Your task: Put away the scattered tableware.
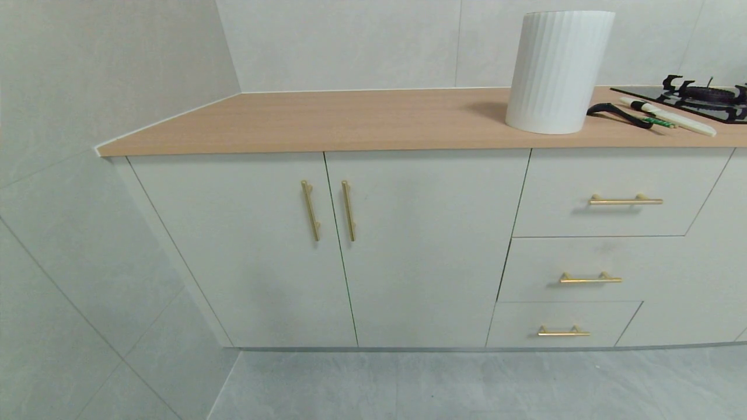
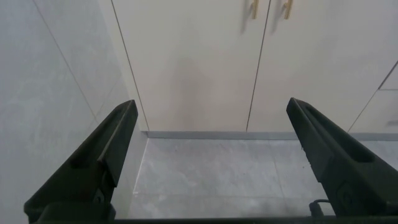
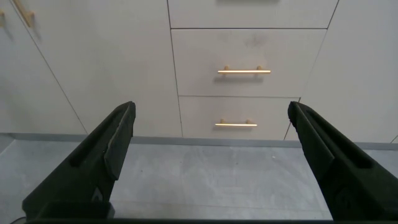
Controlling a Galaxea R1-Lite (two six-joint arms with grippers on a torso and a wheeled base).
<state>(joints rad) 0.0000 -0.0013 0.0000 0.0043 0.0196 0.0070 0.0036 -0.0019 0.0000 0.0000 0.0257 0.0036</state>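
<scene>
On the wooden countertop (image 1: 327,119) at the right lie scattered utensils: a black-handled tool (image 1: 620,113), a white piece with a green and black end (image 1: 671,116). A tall white ribbed holder (image 1: 557,70) stands upright just left of them. My left gripper (image 2: 211,109) is open, held low above the grey floor facing the double cabinet doors (image 2: 249,68). My right gripper (image 3: 211,112) is open too, low before the drawers (image 3: 245,62), nothing between its fingers.
A black stove grate (image 1: 709,93) sits at the counter's far right. Below are two doors with gold handles (image 1: 327,210) and three drawers with gold handles (image 1: 624,200). A tiled wall (image 1: 70,204) closes in the left side. Grey floor (image 1: 467,385) lies in front.
</scene>
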